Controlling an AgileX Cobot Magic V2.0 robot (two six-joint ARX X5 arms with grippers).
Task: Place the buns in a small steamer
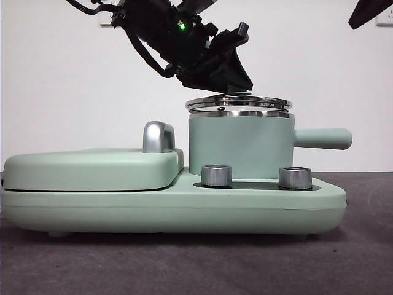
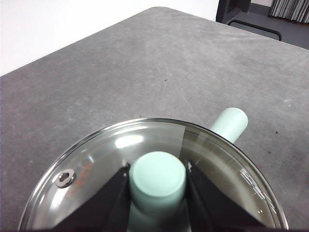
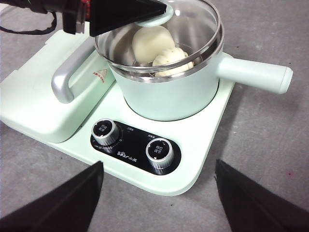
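**Desk:** So where are the buns [image 3: 161,50], and who has the lid?

**Photographer:** Both buns sit inside the small steamer [image 1: 239,147], the smooth one touching the ridged one. The left hand [image 2: 158,181] is clamped on the green knob [image 2: 158,180] of the glass lid [image 2: 96,166], which hangs slightly tilted just over the steel rim. The right hand [image 3: 159,203] waits off to the side, spread wide and empty, above the worktop [image 3: 270,145].

**Desk:** Anything fragile?

**Photographer:** The lid, I'd judge: stiff glass, slick at its steel edge, so the knob is the only sensible hold. The buns look soft and light, easily dented. The pot stands on its mint base [image 1: 172,209] behind two dials [image 3: 133,144], beside the flat griddle lid [image 1: 92,169].
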